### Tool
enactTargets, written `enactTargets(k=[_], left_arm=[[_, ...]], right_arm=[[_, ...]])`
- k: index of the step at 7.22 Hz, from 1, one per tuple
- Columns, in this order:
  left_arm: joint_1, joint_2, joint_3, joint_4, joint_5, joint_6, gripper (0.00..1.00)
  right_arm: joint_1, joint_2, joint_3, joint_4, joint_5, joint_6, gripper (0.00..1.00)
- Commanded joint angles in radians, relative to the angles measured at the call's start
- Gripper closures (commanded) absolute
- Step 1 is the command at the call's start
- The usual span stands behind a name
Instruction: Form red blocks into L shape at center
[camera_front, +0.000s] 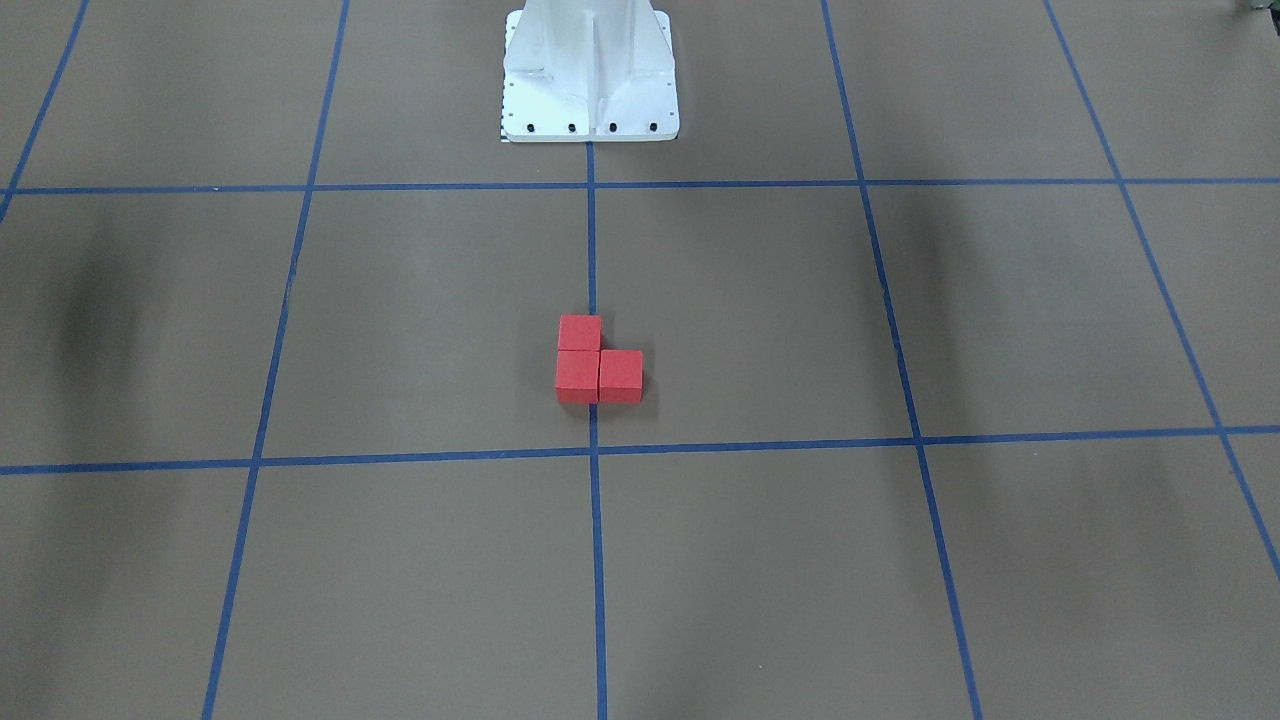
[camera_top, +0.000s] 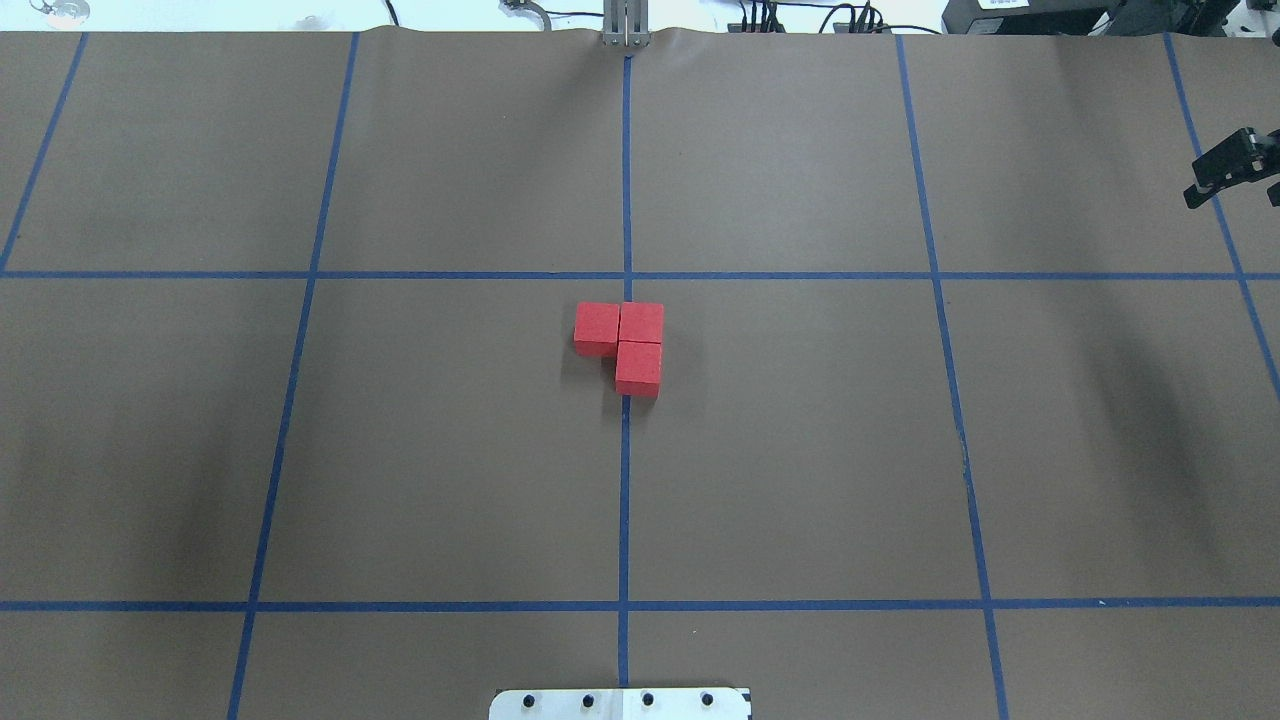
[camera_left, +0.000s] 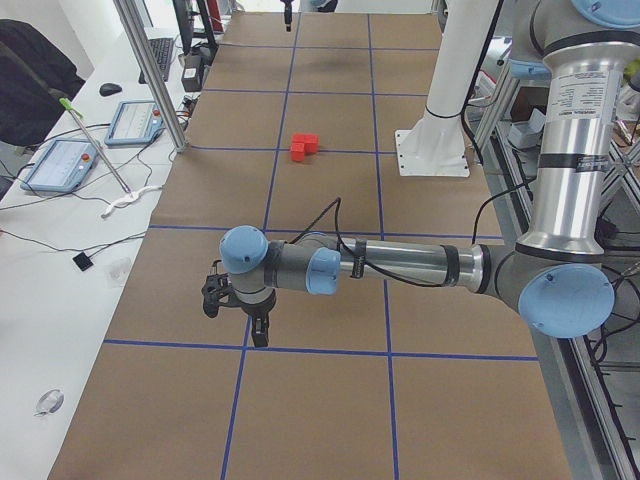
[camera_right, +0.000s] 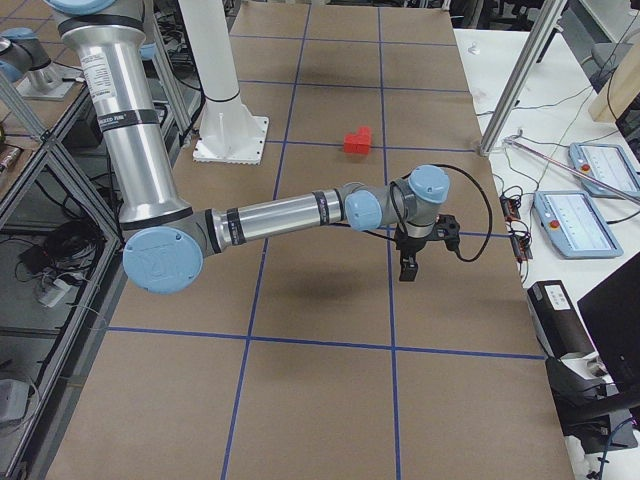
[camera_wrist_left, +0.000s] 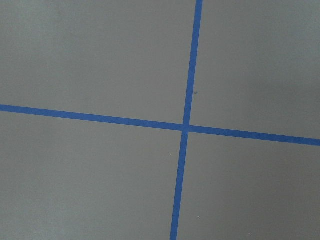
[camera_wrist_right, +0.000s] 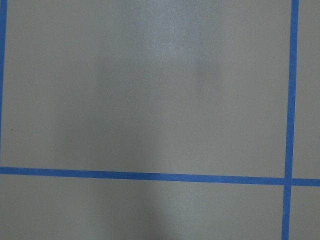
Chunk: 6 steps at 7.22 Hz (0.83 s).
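i am counting three blocks (camera_front: 578, 375), one base plate (camera_front: 590, 100), and two grippers: my left gripper (camera_left: 235, 315) and my right gripper (camera_right: 428, 250).

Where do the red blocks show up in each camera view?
Front-facing: red blocks at centre.
Overhead: red blocks at centre.
Exterior left: red blocks upper middle.
Exterior right: red blocks upper middle.
Left wrist: absent.
Right wrist: absent.
Landmark: white base plate, on the same middle tape line.
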<state>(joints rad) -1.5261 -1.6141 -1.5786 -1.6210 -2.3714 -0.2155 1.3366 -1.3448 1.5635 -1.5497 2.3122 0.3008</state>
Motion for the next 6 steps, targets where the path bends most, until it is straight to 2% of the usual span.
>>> enactTargets(k=[1,6], left_arm=[[0.001,-0.007,-0.003,-0.003,-0.005,-0.001,0.00],[0.012,-0.012,-0.041,-0.005,0.003,-0.001,0.00]], right_arm=[[0.006,-0.048,0.007,0.006,-0.002,-0.056,0.00],[0.061,-0.117,0.030,0.002,0.024,-0.098,0.00]])
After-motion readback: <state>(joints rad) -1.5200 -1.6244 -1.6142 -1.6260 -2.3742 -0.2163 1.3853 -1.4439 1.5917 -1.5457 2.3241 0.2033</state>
